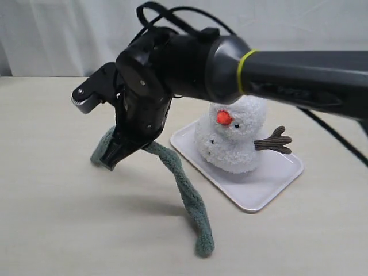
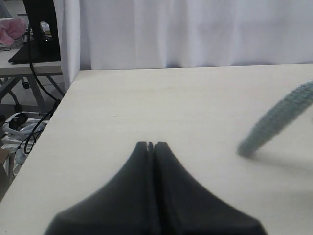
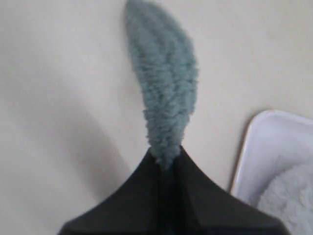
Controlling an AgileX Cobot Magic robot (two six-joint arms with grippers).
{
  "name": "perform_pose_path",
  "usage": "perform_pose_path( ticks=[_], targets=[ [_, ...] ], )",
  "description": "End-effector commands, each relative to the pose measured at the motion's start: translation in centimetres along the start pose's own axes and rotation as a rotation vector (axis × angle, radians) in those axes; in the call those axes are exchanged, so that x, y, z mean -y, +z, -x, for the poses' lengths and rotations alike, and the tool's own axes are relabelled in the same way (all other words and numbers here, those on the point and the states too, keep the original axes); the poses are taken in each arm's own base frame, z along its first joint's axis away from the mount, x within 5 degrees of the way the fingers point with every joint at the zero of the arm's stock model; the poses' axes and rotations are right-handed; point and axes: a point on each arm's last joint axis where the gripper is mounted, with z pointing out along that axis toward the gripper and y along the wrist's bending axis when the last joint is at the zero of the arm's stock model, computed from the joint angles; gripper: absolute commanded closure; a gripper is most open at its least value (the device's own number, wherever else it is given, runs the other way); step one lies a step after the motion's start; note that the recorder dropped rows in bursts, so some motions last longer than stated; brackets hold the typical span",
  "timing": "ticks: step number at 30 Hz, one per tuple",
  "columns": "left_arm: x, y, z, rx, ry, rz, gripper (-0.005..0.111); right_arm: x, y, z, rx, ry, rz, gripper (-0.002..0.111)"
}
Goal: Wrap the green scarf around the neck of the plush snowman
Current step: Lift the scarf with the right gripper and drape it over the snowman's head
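We see the right fingers (image 3: 139, 196) pinched tight on the green scarf (image 1: 187, 192) near one of its ends. The short end hangs past them, and the long tail slopes down to the surface (image 1: 57, 230), where its far tip rests. The scarf passes just beside the left corner of the white tray (image 1: 276, 178), clear of the plush snowman (image 1: 233, 141), which sits upright on that tray. Our left fingers (image 2: 134, 186) are pressed together on nothing, over the surface, with a scarf end nearby.
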Motion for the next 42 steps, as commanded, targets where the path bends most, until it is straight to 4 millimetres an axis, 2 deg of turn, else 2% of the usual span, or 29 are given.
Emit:
perform_pose_path(
  ticks=[1, 6, 9, 15, 19, 24, 28, 32, 36, 39, 42],
  targets=[
    [0.0, 0.0, 0.0, 0.007, -0.011, 0.0, 0.107, 0.9, -5.0, -0.5, 0.012, 0.048, -0.019, 0.104],
    [0.0, 0.0, 0.0, 0.007, -0.011, 0.0, 0.107, 1.7, -9.5, -1.3, 0.038, 0.081, -0.032, 0.104],
    [0.0, 0.0, 0.0, 0.007, -0.011, 0.0, 0.107, 2.1, -11.6, -1.7, 0.056, 0.093, -0.055, 0.104],
    [0.0, 0.0, 0.0, 0.007, -0.011, 0.0, 0.107, 4.0, -14.0, -2.7, 0.059, 0.187, -0.231, 0.104],
    [0.0, 0.0, 0.0, 0.007, -0.011, 0.0, 0.107, 5.5, -14.3, -2.9, 0.054, 0.208, -0.401, 0.104],
    [0.0, 0.0, 0.0, 0.007, -0.011, 0.0, 0.107, 6.5, -12.8, -2.6, 0.023, 0.18, -0.52, 0.104],
    [0.0, 0.0, 0.0, 0.007, -0.011, 0.0, 0.107, 7.0, -10.0, -2.5, -0.066, 0.11, -0.546, 0.104],
    [0.0, 0.0, 0.0, 0.007, -0.011, 0.0, 0.107, 8.2, -7.5, -2.4, -0.139, 0.018, -0.678, 0.104],
    [0.0, 0.0, 0.0, 0.007, -0.011, 0.0, 0.107, 9.7, -4.9, -3.4, -0.225, -0.018, -0.733, 0.104],
    [0.0, 0.0, 0.0, 0.007, -0.011, 0.0, 0.107, 10.7, -4.2, -4.5, -0.279, -0.034, -0.732, 0.104],
    [0.0, 0.0, 0.0, 0.007, -0.011, 0.0, 0.107, 10.5, -3.6, -5.3, -0.365, -0.189, -0.699, 0.104]
  ],
)
